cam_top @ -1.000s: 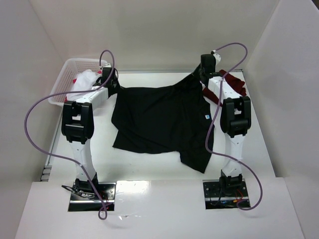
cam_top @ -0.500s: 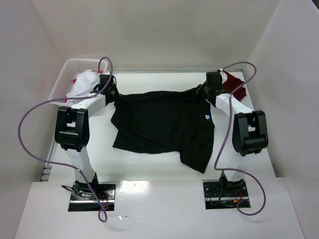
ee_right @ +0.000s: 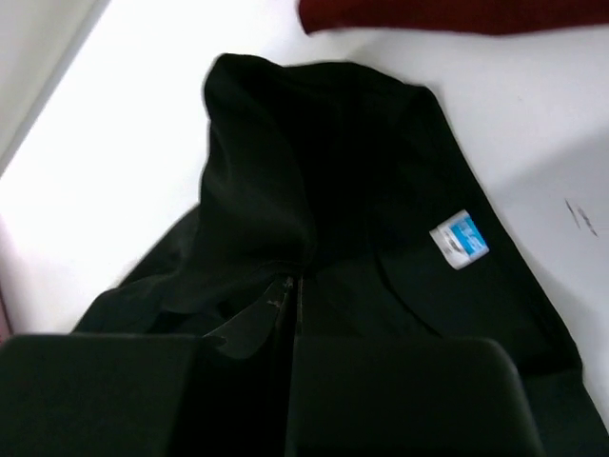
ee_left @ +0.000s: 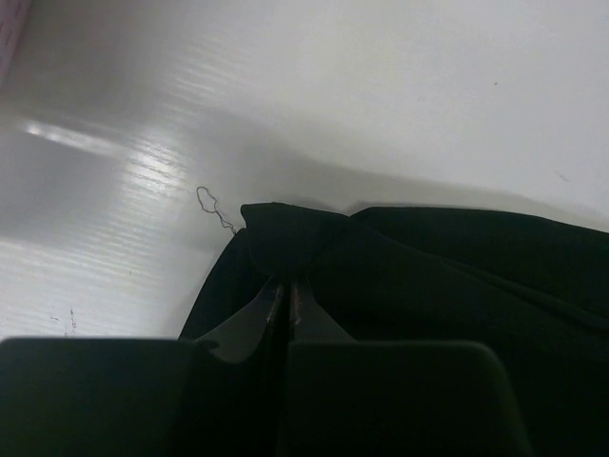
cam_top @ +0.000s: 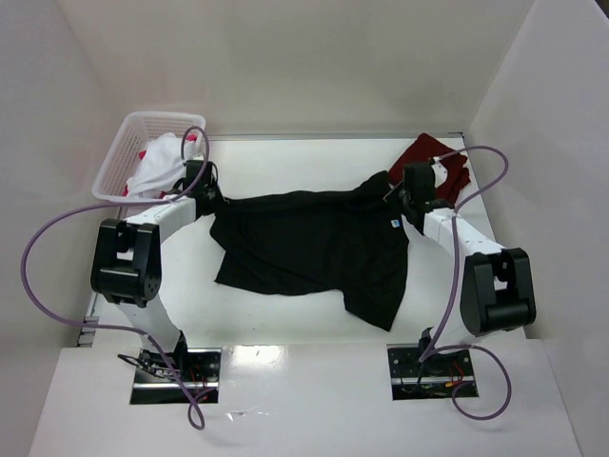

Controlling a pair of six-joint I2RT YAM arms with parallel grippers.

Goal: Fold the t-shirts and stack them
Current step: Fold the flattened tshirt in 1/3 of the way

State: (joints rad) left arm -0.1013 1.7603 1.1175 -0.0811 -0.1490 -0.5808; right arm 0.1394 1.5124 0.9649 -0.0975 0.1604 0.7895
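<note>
The black t-shirt point(cam_top: 314, 243) lies spread across the middle of the table, its small white and blue neck label point(cam_top: 394, 225) near the right side. My left gripper point(cam_top: 211, 193) is shut on its far left corner, seen pinched in the left wrist view point(ee_left: 285, 286). My right gripper point(cam_top: 400, 195) is shut on the shirt's far right part near the collar, also in the right wrist view point(ee_right: 293, 283), with the label point(ee_right: 459, 239) beside it. A dark maroon t-shirt point(cam_top: 433, 162) lies at the back right, and shows in the right wrist view point(ee_right: 457, 14).
A white lattice basket point(cam_top: 133, 157) at the back left holds white point(cam_top: 162, 162) and pink-red cloth point(cam_top: 146, 154). White walls close in the table on three sides. Purple cables loop from both arms.
Both grippers have pulled the shirt's far edge toward the near side and lowered it. The arms have swung outward. The maroon shirt is now uncovered.
</note>
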